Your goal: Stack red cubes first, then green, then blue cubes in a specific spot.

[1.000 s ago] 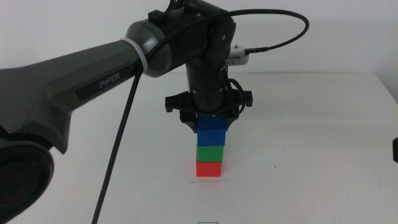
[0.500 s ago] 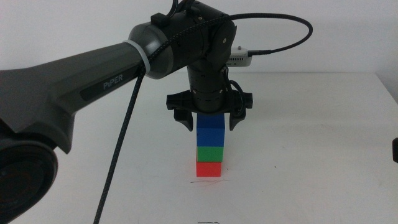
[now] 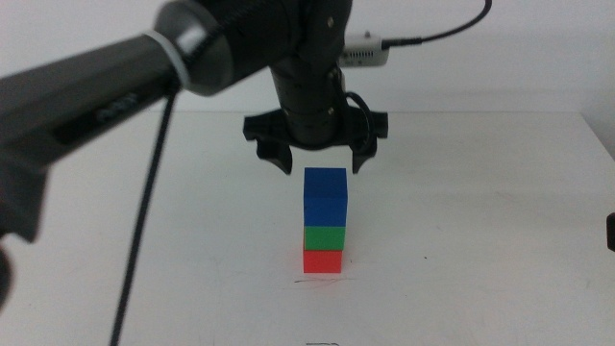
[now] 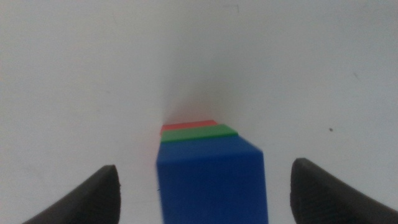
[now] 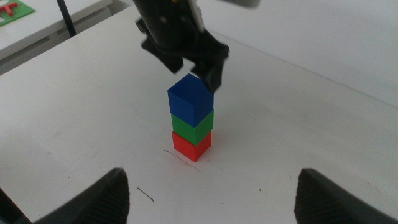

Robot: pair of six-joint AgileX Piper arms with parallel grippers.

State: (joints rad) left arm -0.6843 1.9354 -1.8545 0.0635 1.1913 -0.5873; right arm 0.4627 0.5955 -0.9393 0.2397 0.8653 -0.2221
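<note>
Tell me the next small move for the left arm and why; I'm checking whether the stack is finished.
Probably keep lifting the left gripper straight up and away. Its jaws are open above the blue cube, which sits on the green cube and red cube by the pencil line. The right gripper waits, open.
</note>
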